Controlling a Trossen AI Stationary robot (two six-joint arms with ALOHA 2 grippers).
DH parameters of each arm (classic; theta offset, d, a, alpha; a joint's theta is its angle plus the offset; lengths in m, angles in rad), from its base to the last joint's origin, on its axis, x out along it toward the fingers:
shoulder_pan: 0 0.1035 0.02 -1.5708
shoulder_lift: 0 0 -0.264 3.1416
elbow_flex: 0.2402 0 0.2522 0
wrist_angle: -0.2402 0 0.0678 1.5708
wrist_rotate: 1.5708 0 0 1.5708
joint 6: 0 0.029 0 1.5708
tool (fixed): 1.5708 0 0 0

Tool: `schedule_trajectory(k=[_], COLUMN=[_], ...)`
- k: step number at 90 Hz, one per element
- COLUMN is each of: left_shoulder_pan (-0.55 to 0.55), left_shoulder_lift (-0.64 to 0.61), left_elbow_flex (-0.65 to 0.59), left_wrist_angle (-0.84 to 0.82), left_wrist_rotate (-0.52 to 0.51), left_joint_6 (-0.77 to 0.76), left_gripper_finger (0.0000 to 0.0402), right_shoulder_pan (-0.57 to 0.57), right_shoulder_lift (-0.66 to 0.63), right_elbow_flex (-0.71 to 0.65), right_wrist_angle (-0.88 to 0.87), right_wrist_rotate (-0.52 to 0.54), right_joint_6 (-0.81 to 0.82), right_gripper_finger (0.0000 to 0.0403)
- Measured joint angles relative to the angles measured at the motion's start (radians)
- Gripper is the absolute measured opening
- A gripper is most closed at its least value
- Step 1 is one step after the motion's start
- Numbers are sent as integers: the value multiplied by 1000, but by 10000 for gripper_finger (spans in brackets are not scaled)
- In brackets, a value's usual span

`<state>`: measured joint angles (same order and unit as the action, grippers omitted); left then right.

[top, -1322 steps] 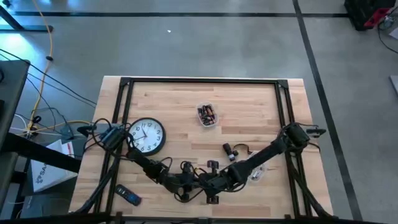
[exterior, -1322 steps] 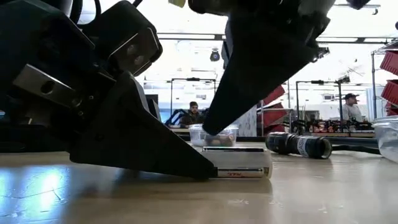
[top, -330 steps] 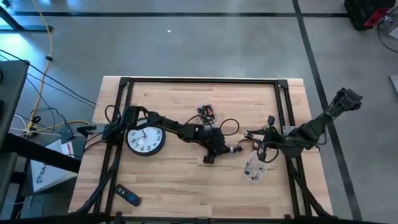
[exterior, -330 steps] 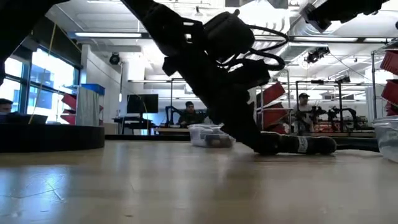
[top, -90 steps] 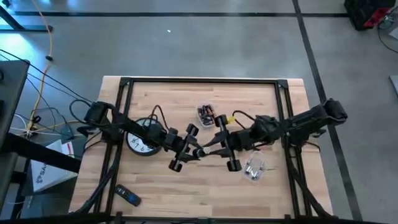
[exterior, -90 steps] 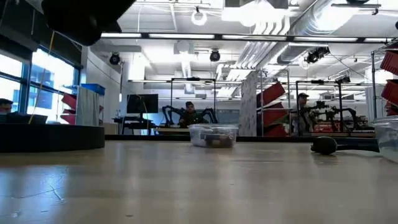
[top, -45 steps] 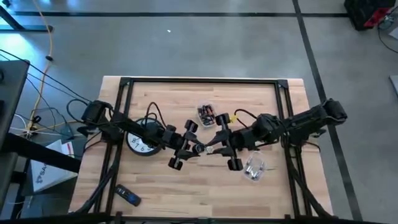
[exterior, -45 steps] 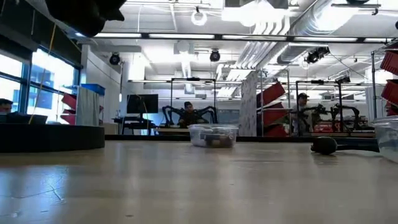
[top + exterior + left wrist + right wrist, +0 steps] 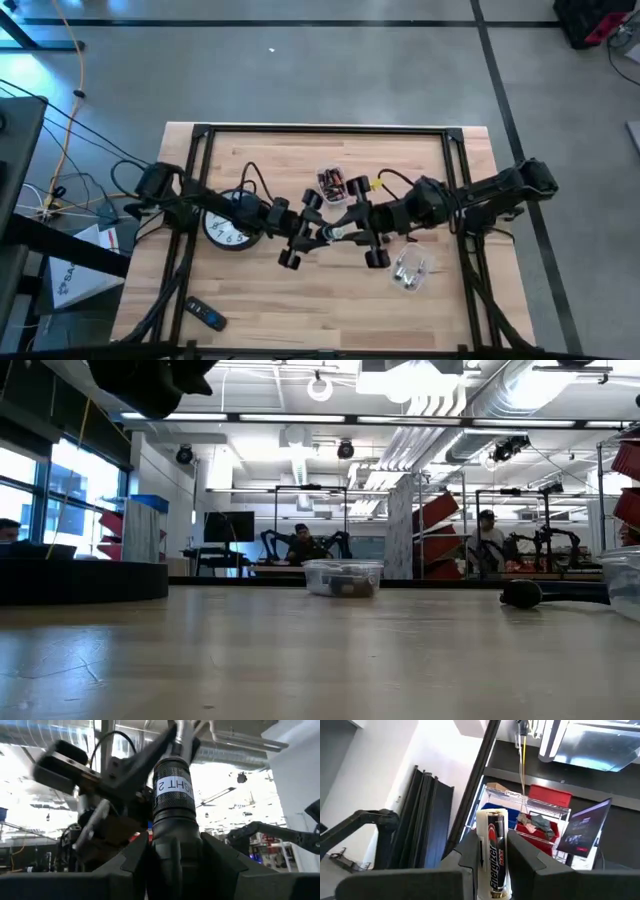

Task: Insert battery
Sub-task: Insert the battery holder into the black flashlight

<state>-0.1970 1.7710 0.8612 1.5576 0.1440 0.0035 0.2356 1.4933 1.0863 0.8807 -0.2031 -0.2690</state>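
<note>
My two grippers meet above the middle of the table. My left gripper (image 9: 308,236) is shut on a black flashlight (image 9: 172,795) with a silver band marked "SHT 2". My right gripper (image 9: 350,232) faces it, shut on a black and silver battery (image 9: 492,835). In the left wrist view the right gripper (image 9: 115,775) shows just beyond the flashlight's free end. In the high view the two held things are only a small pale spot between the grippers. My left gripper pinches the flashlight's black body (image 9: 172,852), below the labelled band, between its two fingers. The fingers come roughly level from the table's left. The flashlight sticks out past the fingertips toward the right gripper, clear of the table. My right gripper pinches the battery's lower half (image 9: 491,870) between its two fingers. The fingers come from the table's right, and the battery lies along them. Its upper half stands out past the fingertips, clear of the table.
A wall clock (image 9: 228,220) lies under the left arm. A clear tub of batteries (image 9: 333,185) stands just beyond the grippers, a clear plastic container (image 9: 408,270) near the right arm, and a small dark remote (image 9: 208,317) at the near left. Black frame rails (image 9: 320,130) edge the table.
Both grippers have drifted a little toward the table's far edge, staying shut on the flashlight and the battery and facing each other.
</note>
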Motion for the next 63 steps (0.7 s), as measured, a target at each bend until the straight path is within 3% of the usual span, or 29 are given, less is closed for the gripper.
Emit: schedule_trajectory(k=[63], left_shoulder_pan=[0], left_shoulder_lift=[0], left_elbow_flex=[22], left_wrist_angle=[-46], left_wrist_rotate=[0], left_joint_6=[34], left_gripper_finger=[121], right_shoulder_pan=[-14], right_shoulder_lift=[0], right_elbow_flex=[-1], right_wrist_angle=[7], right_wrist_rotate=[16], right_joint_6=[5], right_gripper_finger=[44])
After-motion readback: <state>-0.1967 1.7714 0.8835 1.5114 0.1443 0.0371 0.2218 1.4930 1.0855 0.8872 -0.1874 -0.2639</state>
